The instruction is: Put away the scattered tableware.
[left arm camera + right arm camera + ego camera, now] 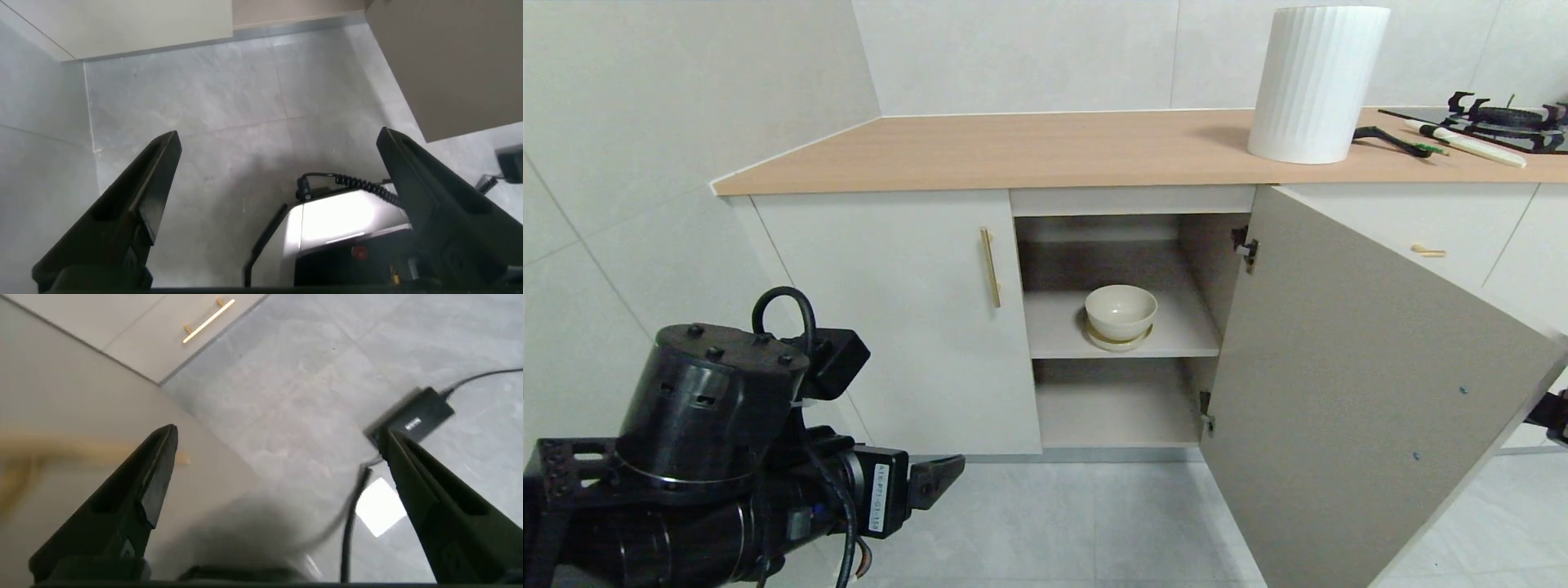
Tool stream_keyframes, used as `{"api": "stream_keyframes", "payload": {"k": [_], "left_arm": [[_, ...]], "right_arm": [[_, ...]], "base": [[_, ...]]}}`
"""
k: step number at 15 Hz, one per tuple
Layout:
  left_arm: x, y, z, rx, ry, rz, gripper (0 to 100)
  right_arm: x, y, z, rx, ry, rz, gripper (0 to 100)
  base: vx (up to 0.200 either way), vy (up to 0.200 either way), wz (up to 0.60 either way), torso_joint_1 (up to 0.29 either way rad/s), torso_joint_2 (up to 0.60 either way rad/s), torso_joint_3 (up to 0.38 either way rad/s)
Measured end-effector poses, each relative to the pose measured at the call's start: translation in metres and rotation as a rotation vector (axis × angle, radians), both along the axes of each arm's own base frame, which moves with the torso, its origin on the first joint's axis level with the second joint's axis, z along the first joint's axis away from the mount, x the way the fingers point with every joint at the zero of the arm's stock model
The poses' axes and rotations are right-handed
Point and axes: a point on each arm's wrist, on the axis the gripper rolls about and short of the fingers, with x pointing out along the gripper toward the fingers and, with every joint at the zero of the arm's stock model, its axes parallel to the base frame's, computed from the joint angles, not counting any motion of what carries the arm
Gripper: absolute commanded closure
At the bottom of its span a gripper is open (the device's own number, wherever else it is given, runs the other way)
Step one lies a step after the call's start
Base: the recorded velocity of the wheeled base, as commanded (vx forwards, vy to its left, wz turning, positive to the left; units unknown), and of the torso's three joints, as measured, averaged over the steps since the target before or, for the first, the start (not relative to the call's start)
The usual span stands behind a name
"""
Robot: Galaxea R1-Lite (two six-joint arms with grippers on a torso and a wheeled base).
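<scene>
Up and ahead of the left end effector (279, 145), a cream bowl (1121, 309) sits on a plate (1117, 341) on the open cabinet's upper shelf (1054, 327). Both end effectors are spread and empty above the floor (245, 90), with the right end effector (278, 441) just beside the cabinet door (1339, 367).

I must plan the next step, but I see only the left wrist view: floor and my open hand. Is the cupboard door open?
Observer: Yes, the right door stands wide open.
Operator: Is any tableware inside?
Observer: A cream bowl sits on a plate on the middle shelf.
Operator: Where is the right hand?
Observer: The right hand is open, close to that door's outer face.
</scene>
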Motion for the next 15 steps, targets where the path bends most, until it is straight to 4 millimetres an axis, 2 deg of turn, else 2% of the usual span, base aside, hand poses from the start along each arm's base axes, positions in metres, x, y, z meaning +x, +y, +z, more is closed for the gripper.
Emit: {"api": "stream_keyframes", "payload": {"k": [3,6,10,12,15], "left_arm": [[-0.002,0.001,0.003,-0.009,-0.012,-0.001,0],[-0.002,0.002,0.005,-0.017,-0.022,0.001,0],[-0.002,0.001,0.008,-0.032,-0.040,-0.002,0],[-0.002,0.001,0.008,-0.040,-0.050,-0.004,0],[-0.002,0.001,0.008,-0.039,-0.052,-0.005,0]], "right_arm": [[0.020,0.002,-0.002,0.094,0.018,0.100,0],[0.026,0.018,-0.002,0.112,0.028,0.225,0],[0.029,0.060,0.001,0.138,0.044,0.550,0],[0.043,0.082,0.005,0.135,0.049,0.683,0],[0.075,0.120,0.010,0.179,0.036,0.875,0]], "base": [[0.000,0.000,0.00,0.000,0.00,0.000],[0.000,0.000,0.00,0.000,0.00,0.000],[0.000,0.000,0.00,0.000,0.00,0.000],[0.000,0.000,0.00,0.000,0.00,0.000],[0.000,0.000,0.00,0.000,0.00,0.000]]}}
